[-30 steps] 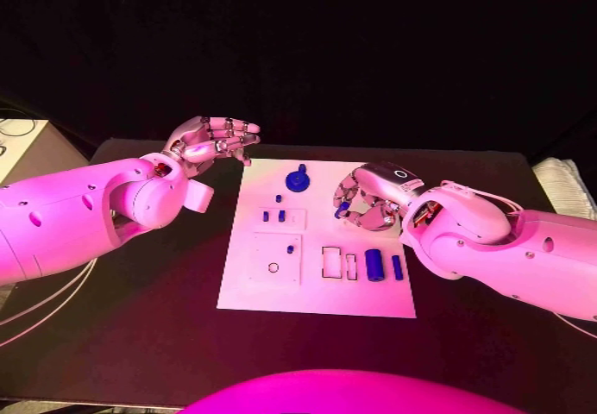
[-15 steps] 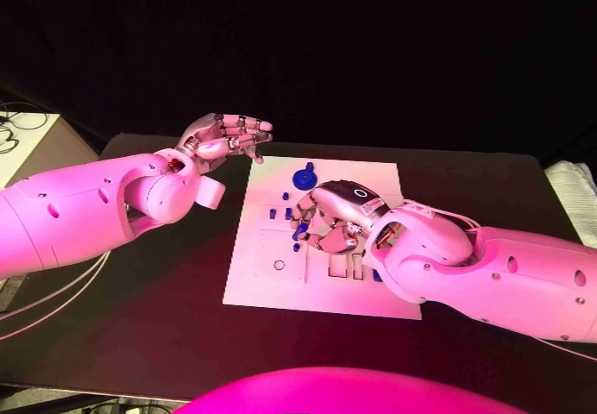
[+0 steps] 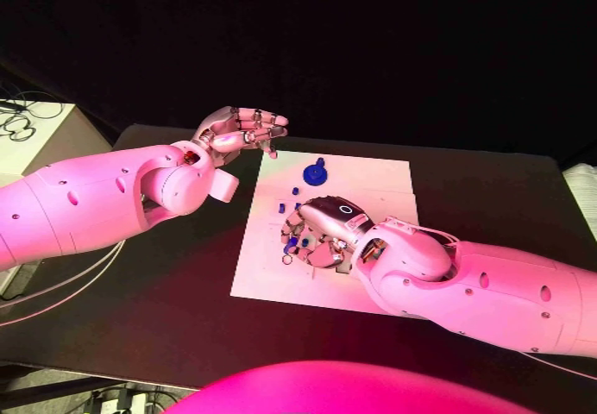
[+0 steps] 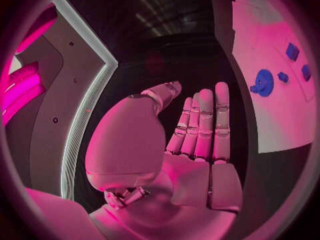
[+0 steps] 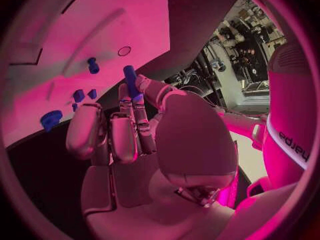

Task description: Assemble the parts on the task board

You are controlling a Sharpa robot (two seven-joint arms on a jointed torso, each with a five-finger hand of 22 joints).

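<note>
**Ana:** Task board lies in the middle of the black table. The right robot hand hangs low over its left half, pinching a small blue peg between thumb and fingertip, the peg sticking out past the fingers.

**Ben:** And the left robot hand?

**Ana:** Raised off the board's far left corner, fingers half curled, grasping nothing, apart from every part. The blue round part sits near the board's far edge, untouched.

**Ben:** What could spoil it?

**Ana:** Mostly the pinch, I'd judge. The peg is held near one end, so any sideways push against a hole's edge could twist it in the fingers or pop it loose. From the wrist, a small round hole and a standing blue peg lie just ahead; which spot is meant I cannot tell.

**Ben:** Anything else?

**Ana:** The spare fingers hang close over other small blue pieces. Coming down tilted could knock them over.
</note>
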